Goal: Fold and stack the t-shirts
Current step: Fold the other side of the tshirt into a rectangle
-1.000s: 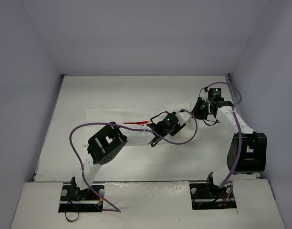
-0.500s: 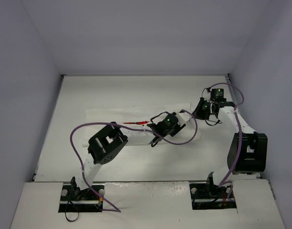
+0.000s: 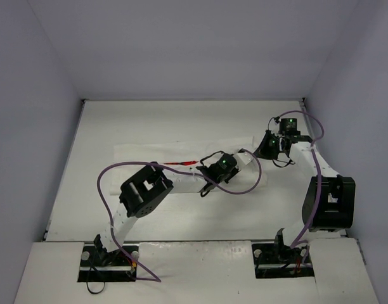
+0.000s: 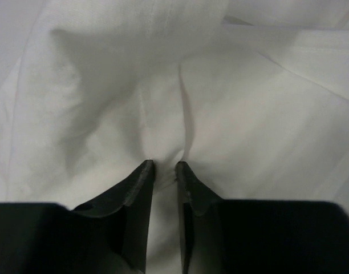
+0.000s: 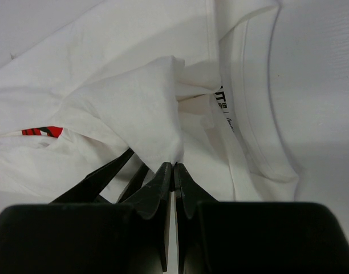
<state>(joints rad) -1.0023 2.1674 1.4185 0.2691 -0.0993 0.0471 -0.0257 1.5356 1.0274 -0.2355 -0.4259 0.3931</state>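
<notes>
The white t-shirt [image 3: 140,154] lies rumpled across the middle of the counter [image 3: 181,120], its red print [image 5: 42,132] peeking out centre-left. The right tool [image 5: 173,166] is clamped on a raised pinch of cloth beside the collar. The left tool [image 4: 164,166] is nearly together, nipping a cloth ridge.

Left arm [image 3: 143,190] reaches from seven o'clock, elbow bent, wrist aimed at two o'clock. The left gripper [image 4: 163,165] has its jaws a sliver apart, nipping a t-shirt [image 4: 248,114] fold. Right arm [image 3: 327,202] rises from five o'clock and hooks back toward eight. The right gripper [image 5: 173,165] is clamped tight on cloth.
</notes>
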